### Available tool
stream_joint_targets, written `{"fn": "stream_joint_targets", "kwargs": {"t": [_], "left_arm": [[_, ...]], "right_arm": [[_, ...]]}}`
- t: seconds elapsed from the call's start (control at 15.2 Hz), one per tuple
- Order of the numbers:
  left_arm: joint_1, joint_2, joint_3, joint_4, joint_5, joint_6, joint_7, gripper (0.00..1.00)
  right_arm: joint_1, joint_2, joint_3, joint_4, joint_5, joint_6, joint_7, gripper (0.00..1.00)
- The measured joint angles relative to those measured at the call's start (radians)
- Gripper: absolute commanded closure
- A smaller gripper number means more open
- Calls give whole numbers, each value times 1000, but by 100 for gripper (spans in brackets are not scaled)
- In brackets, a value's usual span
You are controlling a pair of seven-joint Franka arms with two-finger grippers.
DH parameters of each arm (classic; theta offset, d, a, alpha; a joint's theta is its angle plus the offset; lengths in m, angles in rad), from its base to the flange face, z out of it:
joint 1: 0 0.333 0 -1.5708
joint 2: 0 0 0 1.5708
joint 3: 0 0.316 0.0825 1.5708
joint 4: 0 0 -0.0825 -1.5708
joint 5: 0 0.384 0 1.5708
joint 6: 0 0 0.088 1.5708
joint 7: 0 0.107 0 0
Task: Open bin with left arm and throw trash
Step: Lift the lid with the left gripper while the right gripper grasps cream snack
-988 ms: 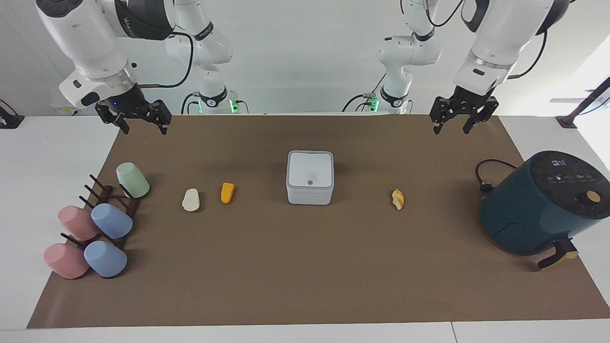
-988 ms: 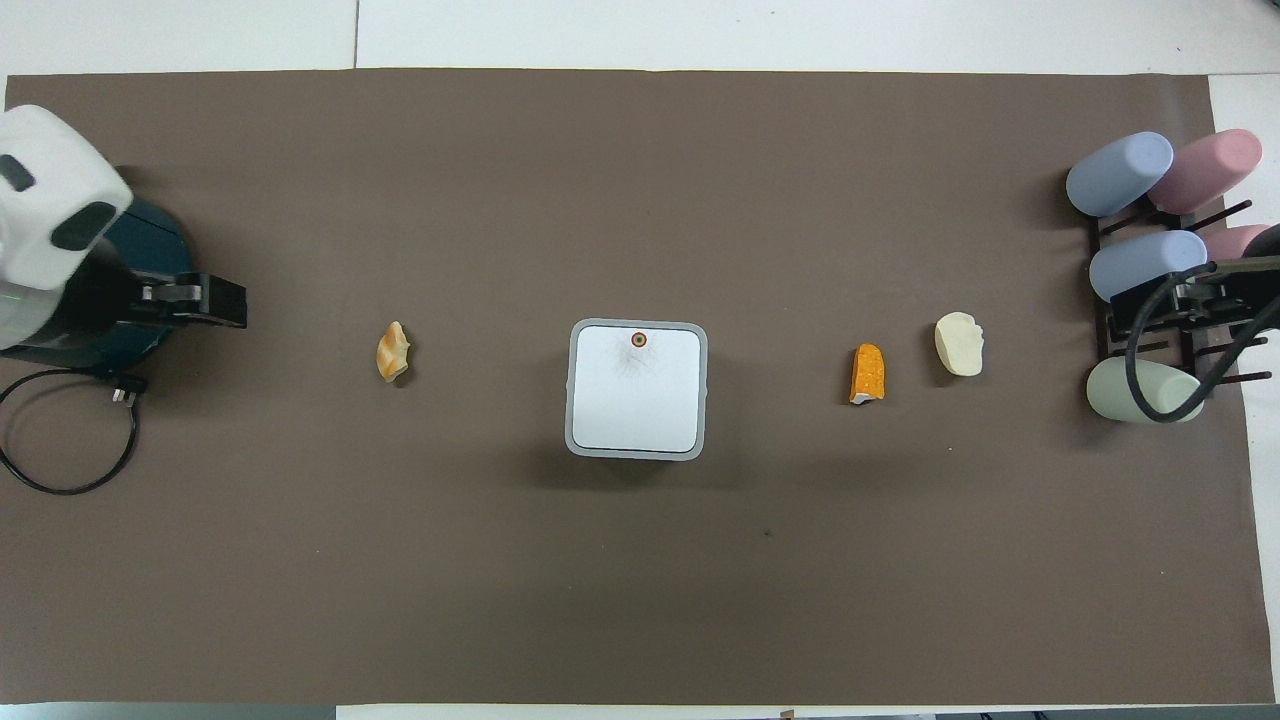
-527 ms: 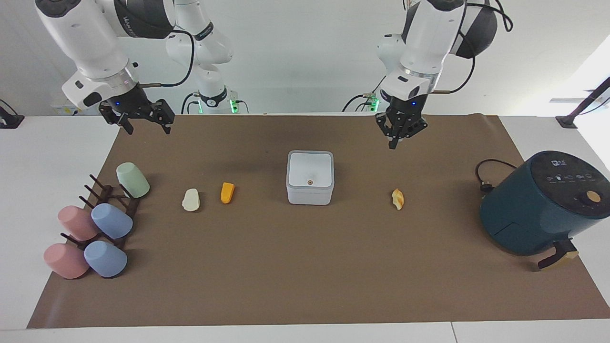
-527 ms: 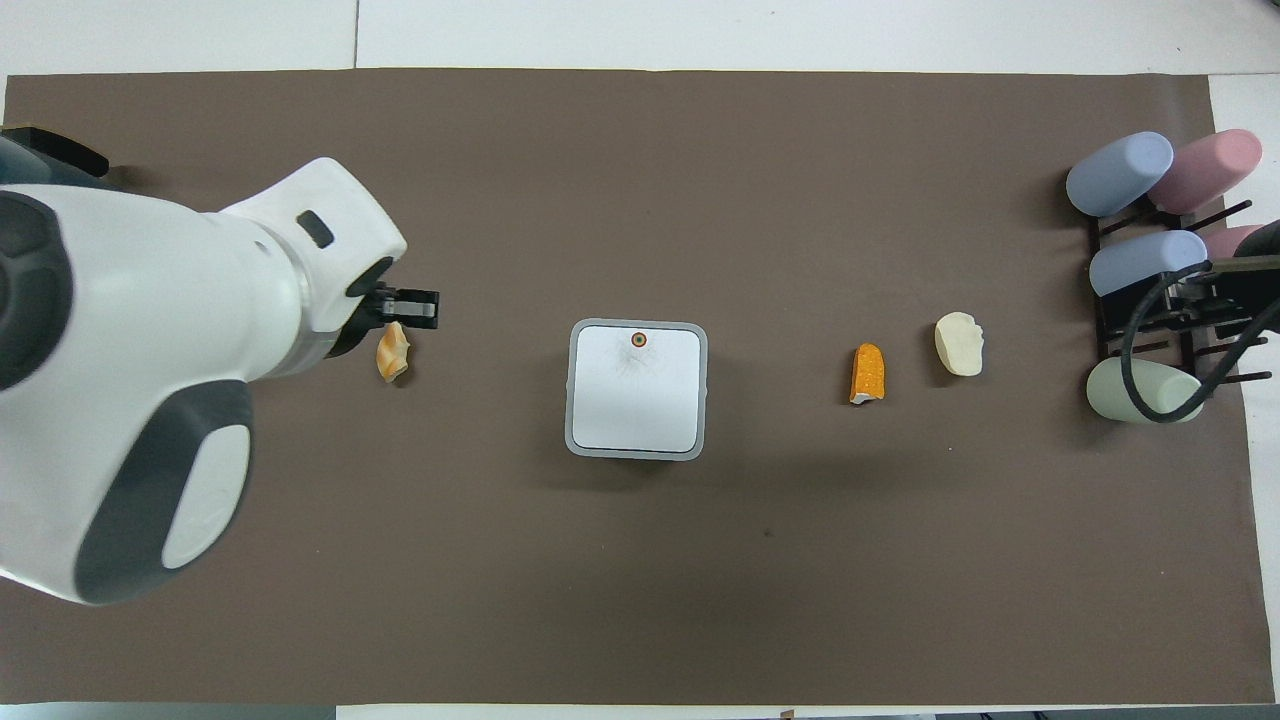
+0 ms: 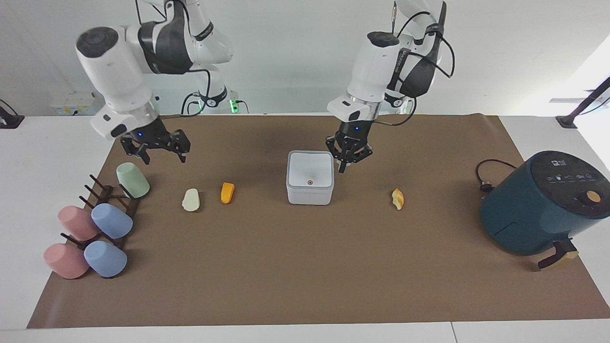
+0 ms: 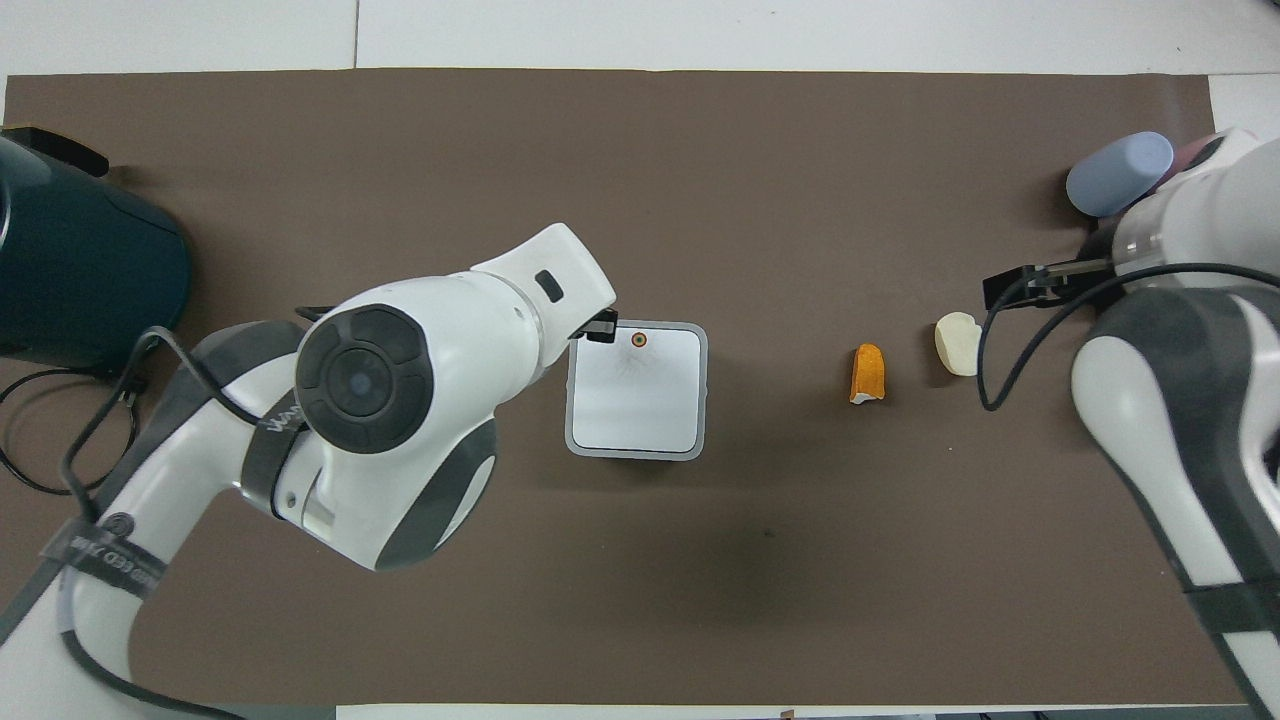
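So, running along the worktop (image 5: 57,143) from the right arm's end to the left arm's end: the cup rack (image 5: 110,197) sits at the edge of the brown mat (image 5: 305,267) with its pastel cups, and the right hand (image 5: 163,158) hangs above the mat just by the green cup (image 5: 133,179), fingers spread wide and nothing in them. Next come the cream lump (image 5: 190,199) and the orange wedge (image 5: 227,193), lying near each other on the mat and well apart from the bin (image 5: 310,190). The bin sits mid-mat between the two arms with its lid (image 5: 310,171) down flat, the orange dot showing on the edge farther from the robots. The left hand (image 5: 342,166) is pinched shut with nothing in it, its tip down at the bin's edge toward the left arm's end, near the dot corner. We'd guess it means to poke or flick the lid. Past that lies the bitten fruit piece (image 5: 398,198), then the air fryer (image 5: 543,205) with its cable (image 5: 483,174). So basically nothing is done yet: lid closed, all three scraps out on the mat, and opening plus three drops are left. Hard bits: we can't tell whether the left fingertip actually touches the lid or hangs just beside it, from overhead the left arm (image 6: 400,420) hides the fruit piece completely, and the right arm covers most of the cup rack there.
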Motion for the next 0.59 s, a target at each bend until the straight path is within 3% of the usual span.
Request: {"fn": "stream_joint_targets", "kwargs": {"t": [0.33,0.53,0.59], "left_arm": [[-59,115,1,-1,0,113,-35,100],[-75,141,2,-2,0,126,-35,100],[-77,141,3,-3,0,126,-35,100]], "right_arm": [[-6,76,-6,-254,0,335,-106,0],[-20,117,-9,-295,0,405,-132,0],[-21,133,-10,-295,0,420,-135,4]]}}
